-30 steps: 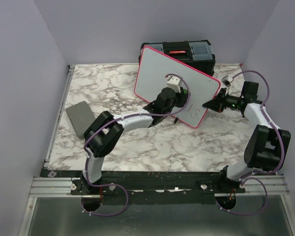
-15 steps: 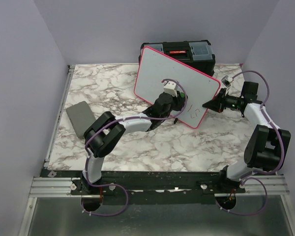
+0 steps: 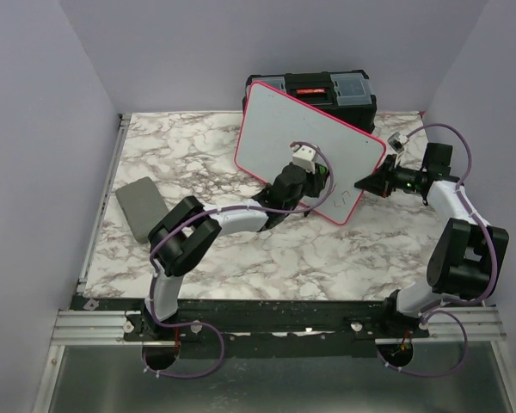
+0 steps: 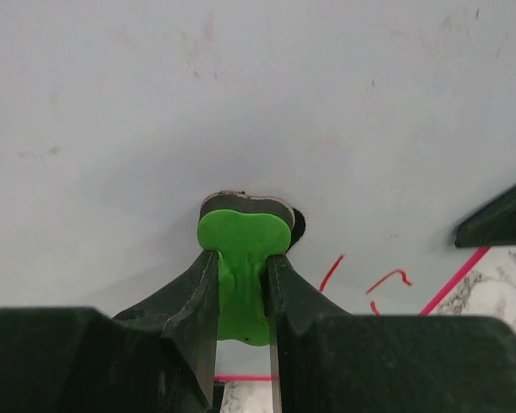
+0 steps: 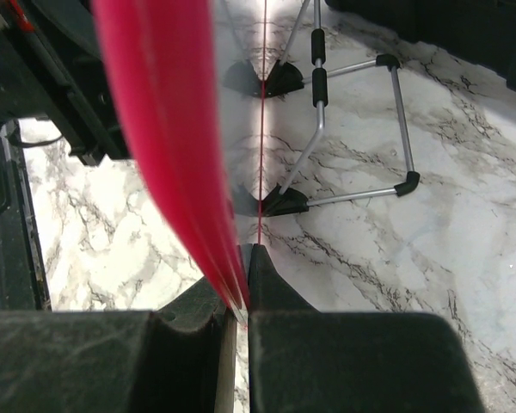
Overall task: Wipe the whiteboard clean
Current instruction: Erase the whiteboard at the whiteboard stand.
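The whiteboard (image 3: pixel 275 129), white with a pink-red rim, stands tilted at the back of the table. A few red strokes (image 3: pixel 345 200) mark its lower right corner. My left gripper (image 3: pixel 315 183) is shut on a green eraser (image 4: pixel 241 245), whose dark pad presses flat against the whiteboard's face (image 4: pixel 241 103). The red strokes (image 4: pixel 387 280) lie just to the right of the eraser. My right gripper (image 3: pixel 366 182) is shut on the whiteboard's right edge, and the red rim (image 5: pixel 168 129) runs down into its closed fingers (image 5: pixel 275 292).
A black toolbox (image 3: pixel 327 89) sits right behind the whiteboard. A flat grey pad (image 3: pixel 140 206) lies on the marble table (image 3: pixel 181 155) at the left. A wire stand with black feet (image 5: pixel 361 129) props the board from behind.
My left gripper has slid the eraser a little to the right and down across the board, toward the red strokes. The right gripper and the board have stayed put.
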You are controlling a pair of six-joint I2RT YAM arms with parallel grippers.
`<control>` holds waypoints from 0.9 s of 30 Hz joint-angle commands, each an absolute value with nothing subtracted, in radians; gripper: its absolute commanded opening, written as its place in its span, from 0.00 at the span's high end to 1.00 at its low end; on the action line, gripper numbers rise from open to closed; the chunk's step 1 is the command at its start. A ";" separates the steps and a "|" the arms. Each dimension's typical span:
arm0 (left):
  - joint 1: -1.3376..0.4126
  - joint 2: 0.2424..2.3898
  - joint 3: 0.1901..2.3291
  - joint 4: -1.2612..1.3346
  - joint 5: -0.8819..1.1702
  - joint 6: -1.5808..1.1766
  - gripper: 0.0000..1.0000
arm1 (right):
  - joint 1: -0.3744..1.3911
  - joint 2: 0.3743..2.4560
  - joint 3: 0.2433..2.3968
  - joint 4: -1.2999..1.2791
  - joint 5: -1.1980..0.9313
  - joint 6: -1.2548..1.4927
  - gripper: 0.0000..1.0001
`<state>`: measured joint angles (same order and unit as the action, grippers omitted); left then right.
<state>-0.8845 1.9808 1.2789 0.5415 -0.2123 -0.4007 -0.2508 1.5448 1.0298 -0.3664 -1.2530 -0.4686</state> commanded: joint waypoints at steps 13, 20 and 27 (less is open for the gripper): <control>-0.835 1.964 1.277 0.500 -0.144 -0.402 1.00 | -0.227 1.543 1.037 -0.468 -1.373 -0.435 0.99; -0.805 1.977 1.417 0.442 -0.120 -0.380 1.00 | -0.227 1.548 1.037 -0.468 -1.371 -0.434 0.99; -0.804 1.980 1.468 0.469 -0.138 -0.382 1.00 | -0.227 1.551 1.037 -0.468 -1.368 -0.436 0.99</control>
<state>-0.8394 1.9804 1.4014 0.3332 -0.0772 -0.4007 -0.2489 1.5448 1.0302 -0.3561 -1.2526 -0.4744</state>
